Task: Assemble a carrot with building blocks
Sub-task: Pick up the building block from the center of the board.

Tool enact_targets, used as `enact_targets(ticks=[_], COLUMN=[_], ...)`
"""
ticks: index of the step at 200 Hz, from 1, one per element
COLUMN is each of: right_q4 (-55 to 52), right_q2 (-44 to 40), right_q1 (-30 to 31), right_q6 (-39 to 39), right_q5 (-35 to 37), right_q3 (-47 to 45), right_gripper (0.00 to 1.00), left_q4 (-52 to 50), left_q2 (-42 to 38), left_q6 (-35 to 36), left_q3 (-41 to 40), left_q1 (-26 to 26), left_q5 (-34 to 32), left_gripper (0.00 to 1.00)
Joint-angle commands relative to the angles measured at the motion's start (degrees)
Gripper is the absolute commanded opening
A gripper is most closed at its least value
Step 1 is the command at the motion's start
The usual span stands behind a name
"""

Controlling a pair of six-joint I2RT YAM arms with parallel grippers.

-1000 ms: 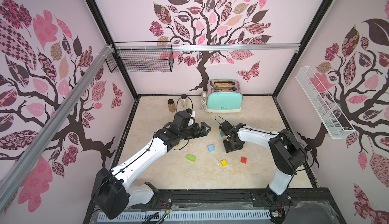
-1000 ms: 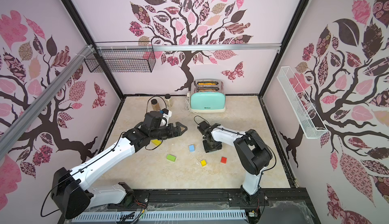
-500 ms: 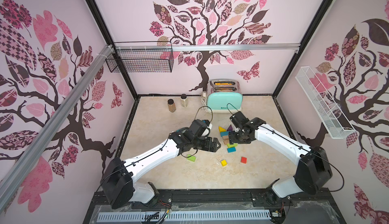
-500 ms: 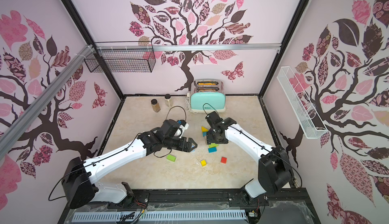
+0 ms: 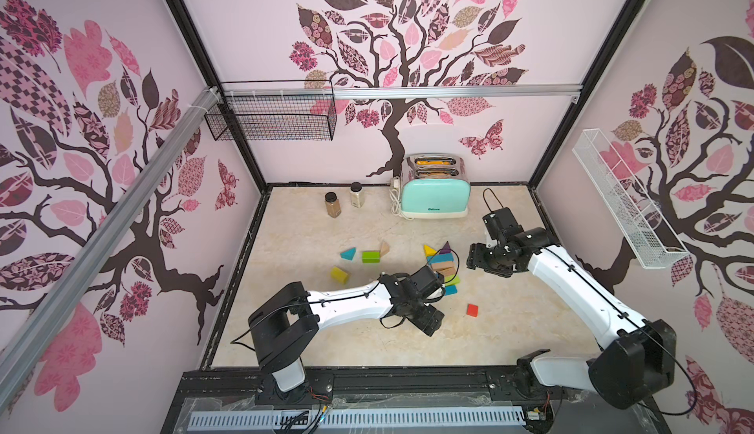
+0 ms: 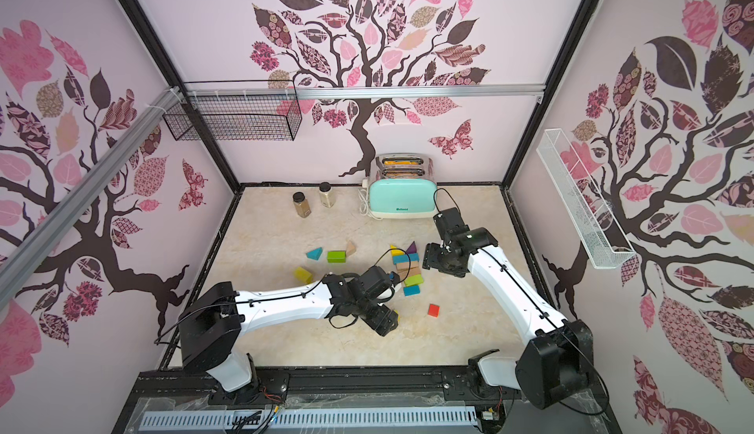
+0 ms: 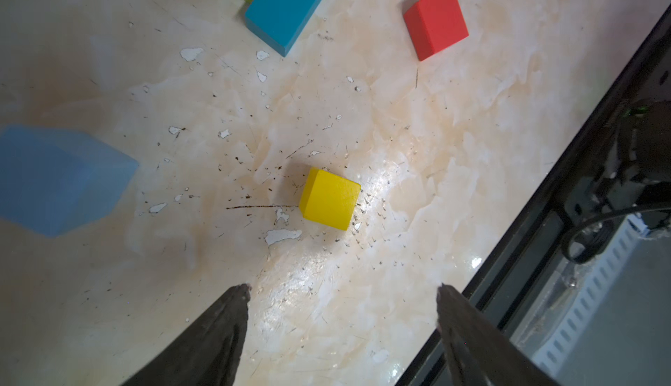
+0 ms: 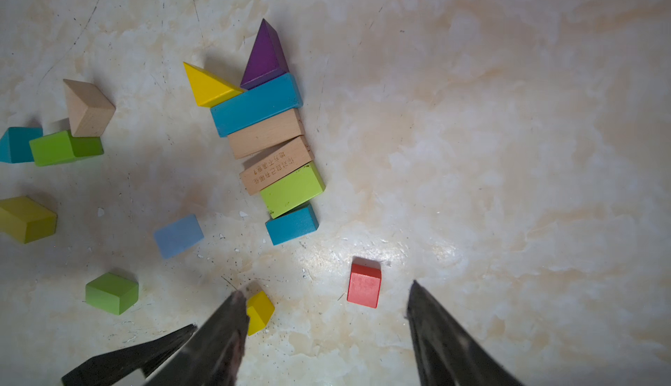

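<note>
A flat column of building blocks (image 5: 442,264) lies mid-table: yellow wedge (image 8: 208,84), purple wedge (image 8: 265,57), teal bar (image 8: 256,104), two tan bars, a green bar and a teal block (image 8: 292,223). Loose nearby are a red cube (image 5: 472,310), a yellow cube (image 7: 329,203) and a light blue block (image 7: 54,181). My left gripper (image 5: 430,324) hangs open and empty near the front, with the yellow cube just ahead of its fingertips (image 7: 247,290). My right gripper (image 5: 473,257) is open and empty, just right of the column and above the table; in its wrist view the red cube (image 8: 364,286) shows between its fingers.
A teal wedge (image 5: 348,253), green block (image 5: 370,256), tan wedge (image 5: 384,248) and yellow-green block (image 5: 339,275) lie left of the column. A mint toaster (image 5: 434,197) and two spice jars (image 5: 331,204) stand at the back. The black front rail (image 7: 544,199) runs close to my left gripper.
My left arm has swung from the middle of the table toward the front, ending by the yellow cube. My right gripper has drawn back from over the column to its right side.
</note>
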Motion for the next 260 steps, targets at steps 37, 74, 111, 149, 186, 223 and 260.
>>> enact_targets(ticks=[37,74,111,149,186,223,260], right_q4=[-0.41,-0.38,-0.19,0.29,0.39,0.28,0.32], right_q2=[-2.58,-2.61,-2.59,-2.36,-2.23,-2.55,-1.51], right_q1=[0.26,0.22,0.26,0.25,0.26,0.26,0.26], right_q6=[-0.07,-0.07,0.02,0.26,0.24,-0.02,-0.92], right_q5=[-1.22,-1.2,-0.53,-0.77,-0.88,-0.61,-0.92], right_q3=[-0.93,-1.33,-1.41,-1.69,-1.43,-1.34,-2.07], right_gripper=[0.71,0.68,0.63,0.58,0.57,0.56,0.55], left_q4=[5.94,8.06,8.34,9.09,9.13,7.84,2.54], left_q2=[6.09,8.41,8.85,8.45,7.54,2.12,-5.23], left_q6=[6.27,7.93,7.8,7.06,6.32,4.39,1.09], left_q3=[3.09,3.84,2.14,0.46,0.33,-0.41,0.4], left_q1=[-0.82,-0.79,-0.98,-0.95,-0.95,-0.57,4.22], left_q5=[-3.56,-4.73,-4.5,-5.51,-7.04,-10.61,-11.89], left_gripper=[0.87,0.8,0.58,0.42,0.32,0.26,0.24])
